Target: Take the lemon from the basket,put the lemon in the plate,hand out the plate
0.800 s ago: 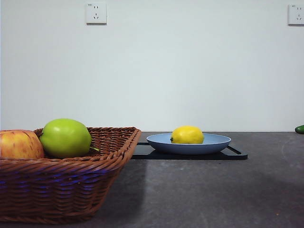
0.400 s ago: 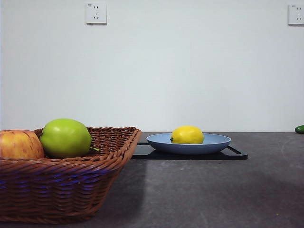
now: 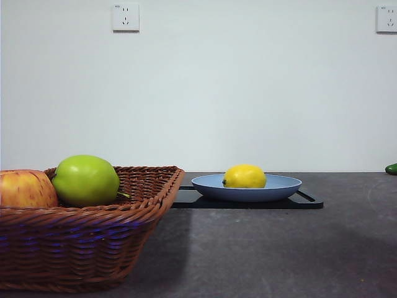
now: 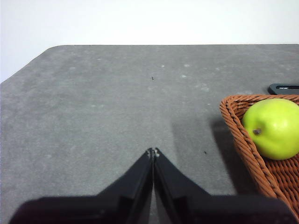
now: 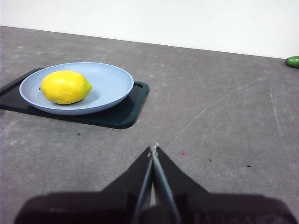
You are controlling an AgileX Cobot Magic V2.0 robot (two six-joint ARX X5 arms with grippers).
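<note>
Lemon (image 3: pixel 244 176): bright yellow, oval, lying on its side inside the plate (image 3: pixel 282 185), a little off the plate's centre and touching no rim. Plate: light blue, round, shallow, resting flat on a black tray (image 3: pixel 307 200) that reaches out past the plate on both sides. Tray: flat on the grey table (image 3: pixel 279 248), with a handle slot at the end away from the basket. Basket (image 3: pixel 80 248): brown wicker with a braided rim, standing on the table beside the tray, its nearest corner close to the tray's edge in the front view, whether touching cannot be told. Basket contents: a green apple (image 3: pixel 85 180) and a red-yellow apple (image 3: pixel 25 189), side by side and touching. Small green item (image 3: pixel 391 168): on the table well apart from the plate, on the side away from the basket, too little of it showing to name. Left claw (image 4: pixel 153 151): jaws pressed together with nothing between them, over bare table beside the basket, well clear of the plate. Right claw (image 5: pixel 153 150): jaws likewise closed and empty, low over the table near the tray, apart from the plate and lemon. Wall behind the plate: white, with two sockets (image 3: pixel 125 17).
</note>
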